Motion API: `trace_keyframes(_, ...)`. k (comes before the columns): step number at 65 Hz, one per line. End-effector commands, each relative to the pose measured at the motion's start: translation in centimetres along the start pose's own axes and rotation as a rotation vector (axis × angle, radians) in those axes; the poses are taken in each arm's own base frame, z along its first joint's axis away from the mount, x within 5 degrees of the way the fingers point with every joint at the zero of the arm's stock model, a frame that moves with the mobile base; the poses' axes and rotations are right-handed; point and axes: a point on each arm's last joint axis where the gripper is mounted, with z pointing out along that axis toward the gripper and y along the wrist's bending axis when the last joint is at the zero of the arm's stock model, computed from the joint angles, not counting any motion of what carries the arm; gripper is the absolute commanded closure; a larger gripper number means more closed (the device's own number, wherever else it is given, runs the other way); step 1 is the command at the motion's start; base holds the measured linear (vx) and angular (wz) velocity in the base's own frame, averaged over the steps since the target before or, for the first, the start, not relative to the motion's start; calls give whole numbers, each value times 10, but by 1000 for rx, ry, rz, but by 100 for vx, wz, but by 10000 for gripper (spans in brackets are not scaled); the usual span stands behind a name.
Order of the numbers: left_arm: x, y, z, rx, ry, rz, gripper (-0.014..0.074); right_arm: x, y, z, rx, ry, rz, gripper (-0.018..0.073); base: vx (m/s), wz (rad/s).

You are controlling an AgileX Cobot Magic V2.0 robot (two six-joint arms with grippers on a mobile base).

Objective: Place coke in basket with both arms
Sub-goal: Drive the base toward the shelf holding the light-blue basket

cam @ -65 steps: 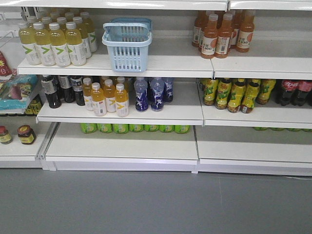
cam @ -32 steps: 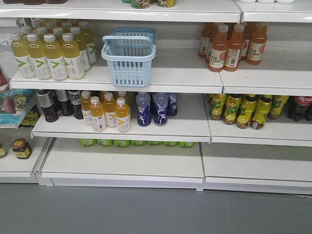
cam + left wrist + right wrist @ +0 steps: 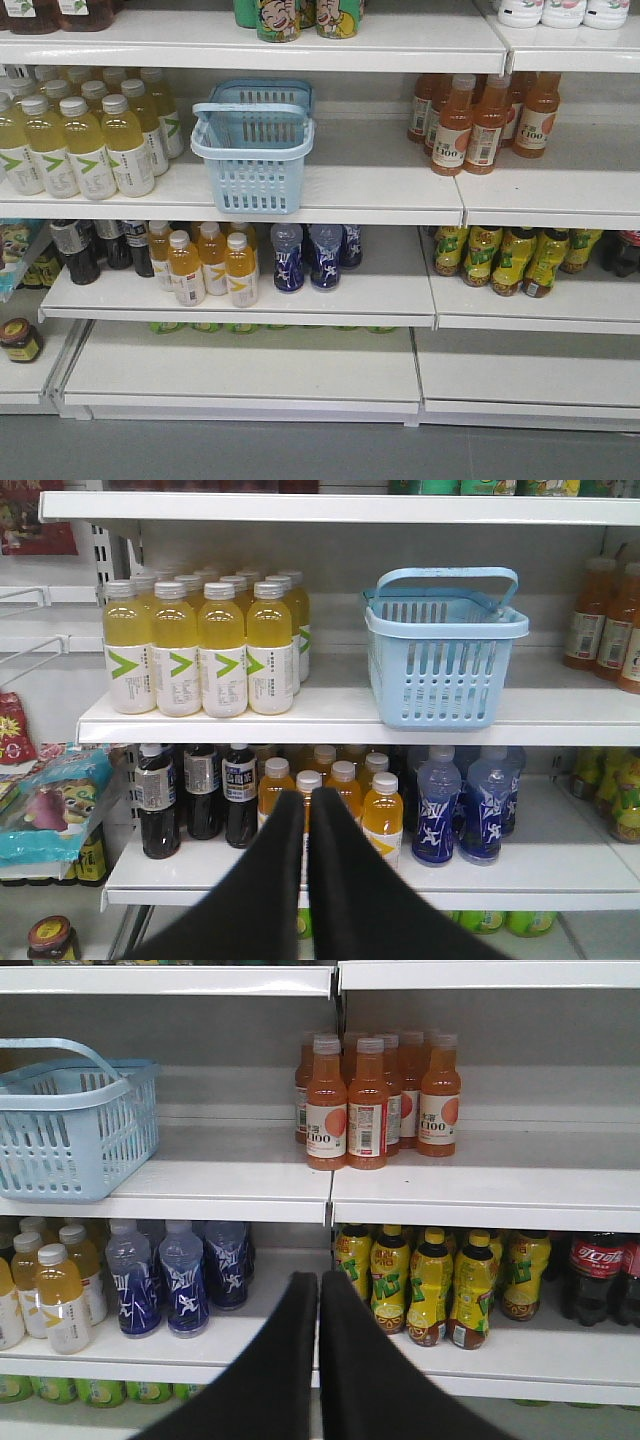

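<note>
The light blue basket (image 3: 252, 150) stands on the upper white shelf, handle raised, and looks empty; it also shows in the left wrist view as the basket (image 3: 445, 665) and at the left edge of the right wrist view as the basket (image 3: 70, 1130). The coke is at the right edge of the right wrist view. My left gripper (image 3: 307, 798) is shut with nothing in it, hanging in front of the orange-juice bottles one shelf below the basket. Shut and empty as well, my right gripper (image 3: 318, 1280) is level with the lower shelf between blue and yellow bottles. Neither arm shows in the front view.
Yellow drink bottles (image 3: 85, 140) stand left of the basket, orange bottles (image 3: 485, 120) to its right. Below are blue bottles (image 3: 305, 255), dark tea bottles (image 3: 190, 790), yellow-green bottles (image 3: 440, 1280) and dark cola bottles with red labels (image 3: 597, 1275). The shelf edge (image 3: 300, 215) juts forward.
The front view has risen and come nearer: the shelves and basket sit lower and larger in frame, and a higher shelf with cans now shows at the top.
</note>
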Motion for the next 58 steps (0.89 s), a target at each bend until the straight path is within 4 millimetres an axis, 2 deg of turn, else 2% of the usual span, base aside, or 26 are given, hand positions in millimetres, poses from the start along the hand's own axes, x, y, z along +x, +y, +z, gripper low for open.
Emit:
trace_keyframes(1, -18, -3, -4, 21, -116, -3, 602, -5, 1, -1, -8, -72, -18, 564, 20, -5)
trace_keyframes(58, -18, -3, -4, 21, -116, -3, 602, -5, 1, -1, -8, -72, -18, 564, 16, -4)
